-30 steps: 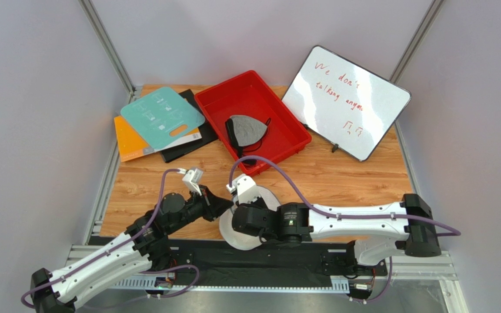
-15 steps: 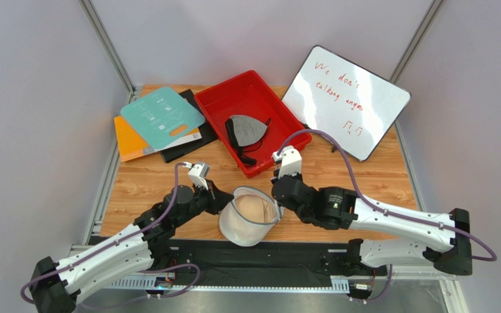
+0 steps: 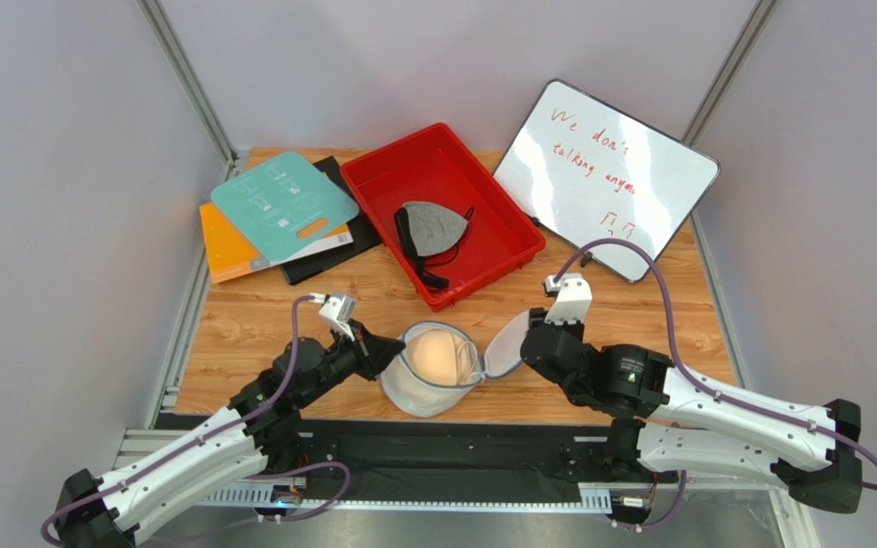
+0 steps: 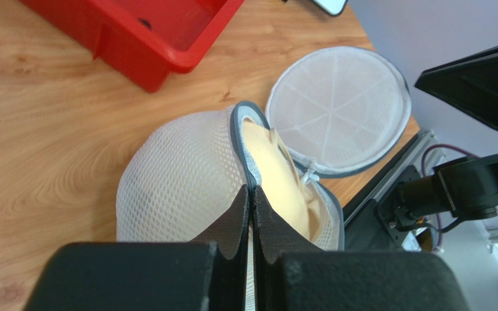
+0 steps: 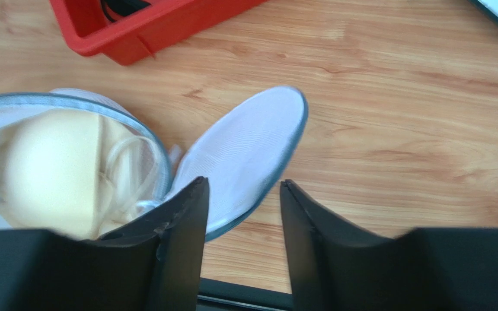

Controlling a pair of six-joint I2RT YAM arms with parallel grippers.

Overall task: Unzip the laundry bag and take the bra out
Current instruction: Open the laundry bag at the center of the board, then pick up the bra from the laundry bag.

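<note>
The laundry bag (image 3: 423,394) stands unzipped near the front edge, its round mesh lid (image 3: 504,343) swung open to the right, tilted up off the wood. The beige bra (image 3: 437,354) fills the open mouth. My left gripper (image 3: 395,348) is shut on the bag's grey zipper rim (image 4: 245,146) at its left side, with the bra (image 4: 281,188) just beyond the fingertips. My right gripper (image 3: 521,352) hovers open by the lid. In the right wrist view the lid (image 5: 251,146) lies under the gap of my right gripper (image 5: 244,183), unheld, and the bra (image 5: 50,168) shows at the left.
A red tray (image 3: 500,211) behind the bag holds a grey face mask and black glasses (image 3: 432,228). A whiteboard (image 3: 609,177) leans at the back right. Teal, orange and black boards (image 3: 283,206) are stacked at the back left. The table's front rail (image 3: 466,440) runs close under the bag.
My right gripper swept right around the bag, the lid came open and swung to the right, and the jaws then opened off it. My left gripper kept its hold on the rim.
</note>
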